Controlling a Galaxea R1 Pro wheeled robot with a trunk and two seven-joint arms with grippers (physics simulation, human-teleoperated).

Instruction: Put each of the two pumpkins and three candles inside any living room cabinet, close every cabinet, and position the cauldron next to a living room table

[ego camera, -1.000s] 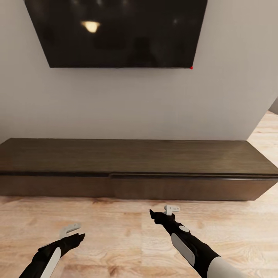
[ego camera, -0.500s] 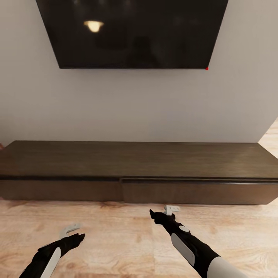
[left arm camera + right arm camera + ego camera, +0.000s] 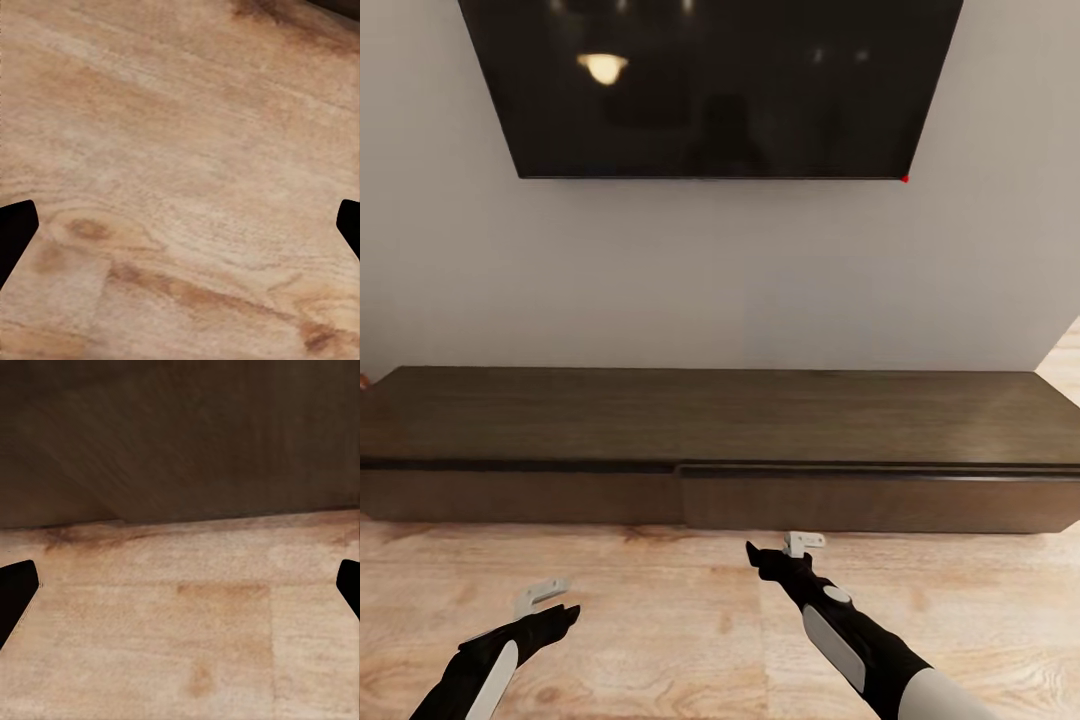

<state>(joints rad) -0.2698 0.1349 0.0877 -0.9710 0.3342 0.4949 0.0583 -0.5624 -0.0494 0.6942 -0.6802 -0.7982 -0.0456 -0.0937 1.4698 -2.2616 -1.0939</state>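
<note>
The cabinet (image 3: 720, 420), a long low dark-brown wood-grain unit, stands against the wall straight ahead. Its two wide fronts (image 3: 860, 503) look pushed in, and the right one seems to sit a touch forward of the left. My left gripper (image 3: 552, 603) hangs open over the wooden floor, well short of the cabinet; its wrist view looks down on bare planks (image 3: 180, 150). My right gripper (image 3: 780, 548) is also open and empty, low and close to the right front. The right wrist view has the cabinet front (image 3: 180, 435) just beyond the dark fingertips (image 3: 16, 585). Pumpkins, candles and cauldron are out of view.
A large black television (image 3: 710, 85) hangs on the pale wall above the cabinet. Light wood floor (image 3: 660, 620) runs from me to the cabinet's base. The wall ends at the right, where more floor (image 3: 1068, 350) shows past the corner.
The whole picture has shifted: television and cabinet sit further right than a second ago, so the camera moved. Both arms hold the same pose and both grippers stay open.
</note>
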